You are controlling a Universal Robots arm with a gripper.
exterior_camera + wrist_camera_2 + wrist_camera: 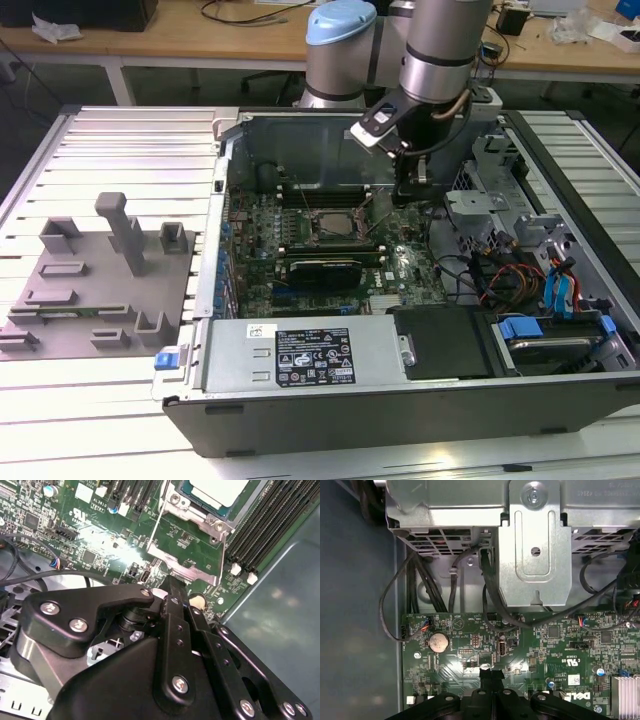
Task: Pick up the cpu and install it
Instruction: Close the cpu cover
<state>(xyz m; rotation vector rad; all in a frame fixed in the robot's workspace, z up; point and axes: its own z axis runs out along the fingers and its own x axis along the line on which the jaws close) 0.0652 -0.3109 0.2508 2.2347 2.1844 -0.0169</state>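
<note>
Black gripper [171,585]: jaws pressed together, empty, over green motherboard [90,535]. Beyond: small flat square silver-topped cpu [216,490] lying in open metal socket frame [192,572]. Judged light, rigid, slick lid, fragile underside; grip opposite edges.

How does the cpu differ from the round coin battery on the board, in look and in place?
The cpu is square; the coin battery is round. The cpu sits in a metal socket frame beside memory slots; the battery sits near black cables at the board's edge. Both are flat, silvery and lie on the green motherboard.
</note>
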